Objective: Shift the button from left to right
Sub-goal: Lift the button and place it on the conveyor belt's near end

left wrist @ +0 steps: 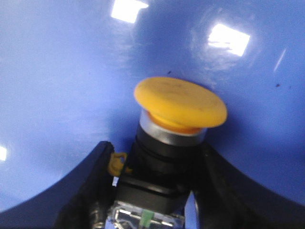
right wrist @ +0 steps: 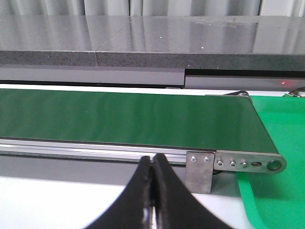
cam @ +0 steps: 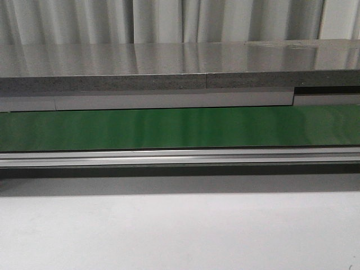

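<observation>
Left fingers (left wrist: 90, 191) clamped on the black body of the yellow-capped button (left wrist: 178, 102) above a glossy blue surface (left wrist: 62, 86); right fingers (right wrist: 153, 191) closed empty near the green conveyor belt (right wrist: 124, 119).

You see the small push-button with a round yellow mushroom cap (left wrist: 180, 103) only in the left wrist view. Below the cap sits a silvery collar, then a black boxy body with a clear base. It tilts, cap toward a glossy blue surface (left wrist: 62, 95), wedged between two black fingers (left wrist: 86, 191).
</observation>
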Tool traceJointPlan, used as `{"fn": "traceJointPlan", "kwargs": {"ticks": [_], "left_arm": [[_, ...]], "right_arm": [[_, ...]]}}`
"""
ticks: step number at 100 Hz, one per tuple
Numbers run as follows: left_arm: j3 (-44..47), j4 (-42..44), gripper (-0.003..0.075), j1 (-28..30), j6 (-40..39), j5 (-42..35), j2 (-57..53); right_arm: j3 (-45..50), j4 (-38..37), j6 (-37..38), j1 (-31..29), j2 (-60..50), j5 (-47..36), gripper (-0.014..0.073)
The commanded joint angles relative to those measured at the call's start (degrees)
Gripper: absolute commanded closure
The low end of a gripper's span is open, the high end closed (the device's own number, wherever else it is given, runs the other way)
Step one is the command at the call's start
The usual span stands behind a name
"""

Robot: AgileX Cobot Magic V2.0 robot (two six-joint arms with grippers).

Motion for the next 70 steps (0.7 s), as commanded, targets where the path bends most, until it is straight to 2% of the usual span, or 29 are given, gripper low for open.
{"fn": "traceJointPlan", "kwargs": {"ticks": [1, 30, 41, 55, 70], "left_arm": [[-1.1, 0.3, 0.0601, -0.2, 0.0, 0.1, -3.2], [-3.8, -1.0, 0.0604, -0.2, 0.0, 0.9, -9.9], [-5.3, -7.2, 0.0604, -0.2, 0.5, 1.5, -13.1], [-5.6, -16.3, 0.0604, -0.8, 6.3, 1.2, -15.4], [-5.6, -18.5, 0.0604, -3.2, 8.0, 2.6, -15.2]], "right_arm": [[-0.8, -0.7, -0.2, -0.3, -1.0, -4.5, 0.066], [-0.8, -0.7, -0.2, -0.3, -1.0, -4.5, 0.066], [-0.8, -0.7, -0.2, -0.3, -1.0, -4.5, 0.066], [-0.8, -0.7, -0.2, -0.3, -1.0, -4.5, 0.066], [-0.8, -0.7, -0.2, -0.3, -1.0, -4.5, 0.066]]}}
